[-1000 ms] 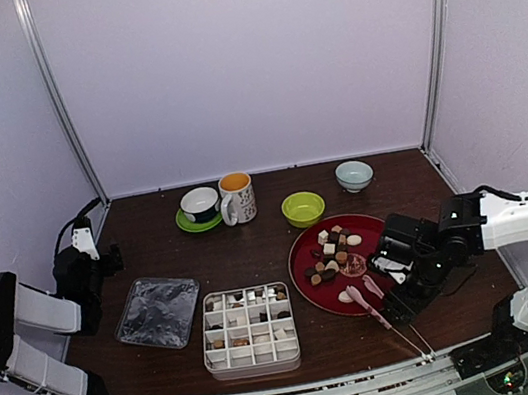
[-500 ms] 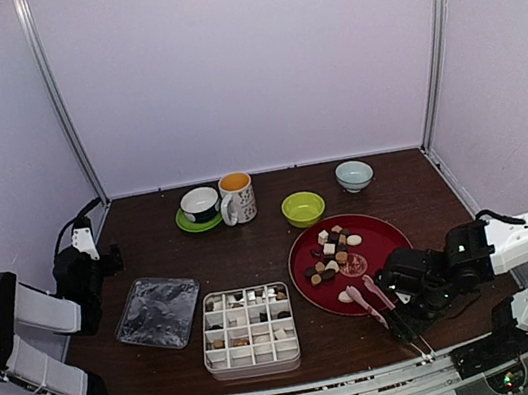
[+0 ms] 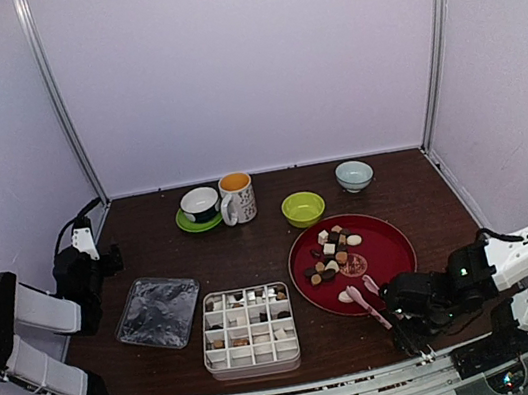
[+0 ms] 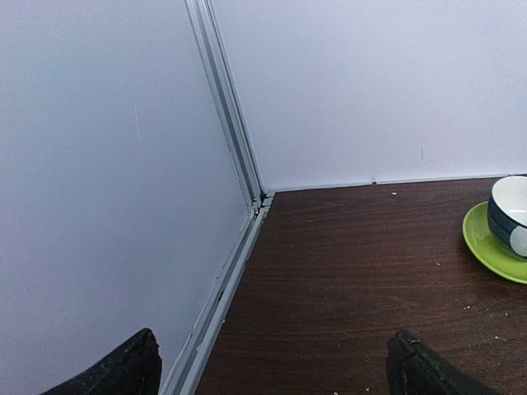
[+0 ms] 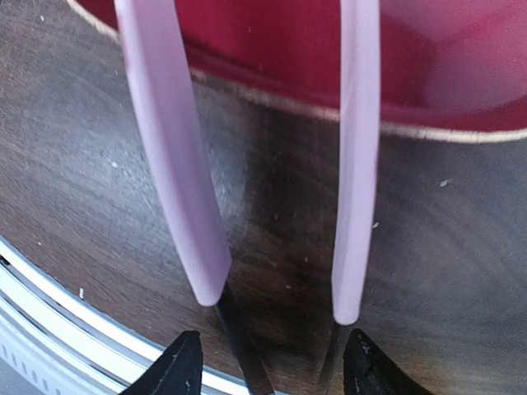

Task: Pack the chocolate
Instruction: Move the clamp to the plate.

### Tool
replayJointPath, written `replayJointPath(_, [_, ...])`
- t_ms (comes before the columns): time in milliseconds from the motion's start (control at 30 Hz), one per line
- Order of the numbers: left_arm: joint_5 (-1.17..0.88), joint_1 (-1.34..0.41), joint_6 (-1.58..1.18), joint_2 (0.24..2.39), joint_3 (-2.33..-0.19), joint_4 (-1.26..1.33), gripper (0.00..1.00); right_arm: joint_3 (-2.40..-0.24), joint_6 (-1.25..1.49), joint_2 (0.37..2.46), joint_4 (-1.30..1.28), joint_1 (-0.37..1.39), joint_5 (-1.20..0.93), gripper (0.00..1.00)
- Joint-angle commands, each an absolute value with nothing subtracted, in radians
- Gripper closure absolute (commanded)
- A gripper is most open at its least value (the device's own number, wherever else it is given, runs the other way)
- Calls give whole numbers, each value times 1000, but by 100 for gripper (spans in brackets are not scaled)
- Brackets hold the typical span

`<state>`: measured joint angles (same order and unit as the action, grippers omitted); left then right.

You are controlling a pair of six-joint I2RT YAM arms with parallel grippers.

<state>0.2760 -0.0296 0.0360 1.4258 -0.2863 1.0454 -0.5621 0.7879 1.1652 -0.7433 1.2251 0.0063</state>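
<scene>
The chocolate (image 3: 331, 253) lies as several brown, tan and cream pieces on the red plate (image 3: 392, 237); more pieces sit in the white compartment box (image 3: 207, 354). Pink tongs (image 3: 367, 300) rest with their tips on the plate's near rim, their dark handles running toward the table's front edge. My right gripper (image 3: 406, 321) is low over those handles. In the right wrist view its jaws (image 5: 272, 366) stand apart on either side of the tongs (image 5: 169, 164), with a gap showing on the left side. My left gripper (image 3: 82, 260) is open at the far left, nothing between its fingers (image 4: 136, 366).
A clear plastic lid (image 3: 158, 313) lies left of the box. Along the back stand a cup (image 3: 201, 206) on a green saucer, a mug (image 3: 237, 197), a green bowl (image 3: 303, 208) and a pale bowl (image 3: 354, 175). The metal front rail (image 5: 49, 329) runs close below the right gripper.
My right gripper has moved off the plate's edge toward the table's front edge, along the tongs' handles, and its jaws have narrowed a little. The tongs and the left arm stayed put.
</scene>
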Motion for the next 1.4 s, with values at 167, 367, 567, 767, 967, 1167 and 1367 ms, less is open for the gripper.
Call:
replayJointPath(167, [272,-23,45,1431,-301,1083,2,-499,882,1186,-647,1276,78,51])
replayJointPath(367, [273,-22,45,1431,-302,1083,2,-514,867,1192,-651,1276,103,65])
replayJointPath(567, [272,-23,45,1431,-301,1083,2,-587,829,1176,-737,1273,175,74])
replayJointPath(767, [272,-22,45,1431,-302,1082,2,-689,746,1172,-786,1214,215,78])
replayJointPath(967, [272,-23,46,1431,-302,1082,2,-767,661,1189,-776,1094,206,79])
replayJointPath(1167, [273,-22,45,1431,-301,1083,2,-786,595,1263,-724,987,172,78])
replayJointPath(1367, [271,-23,46,1431,-301,1082,2,-796,573,1369,-692,968,165,77])
